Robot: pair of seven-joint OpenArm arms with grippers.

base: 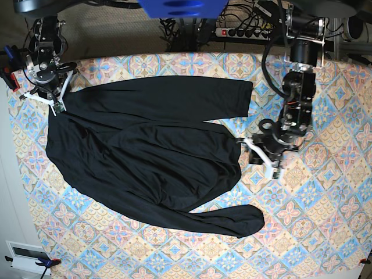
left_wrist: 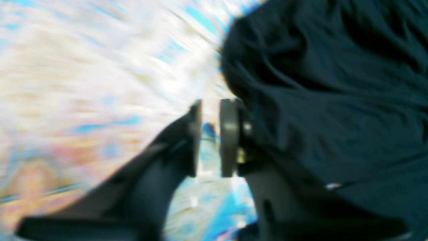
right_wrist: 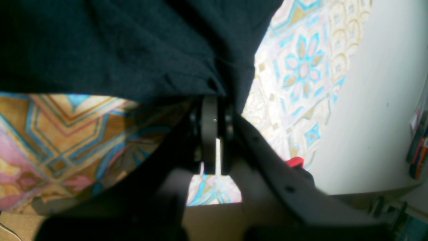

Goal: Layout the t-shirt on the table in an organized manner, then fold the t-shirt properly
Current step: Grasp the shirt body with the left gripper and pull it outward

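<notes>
The black t-shirt [base: 145, 157] lies spread but creased over the left and middle of the patterned table [base: 314, 215], one long sleeve across the back and one curling toward the front. My right gripper [base: 58, 106] is at the shirt's far left corner. In the right wrist view this gripper [right_wrist: 215, 100] is shut, with t-shirt [right_wrist: 117, 43] fabric pinched at its tips above the table [right_wrist: 301, 67]. My left gripper [base: 247, 145] sits at the shirt's right edge. Its wrist view is blurred: the gripper [left_wrist: 211, 107] is open, only table [left_wrist: 83, 83] shows between the fingers, and the t-shirt [left_wrist: 334, 83] lies just right of them.
A power strip [base: 244, 32] and cables lie behind the table's back edge. A red clamp [right_wrist: 294, 161] sits at the table's edge near my right arm, with pale floor beyond. A white box [base: 26, 256] stands off the front left corner.
</notes>
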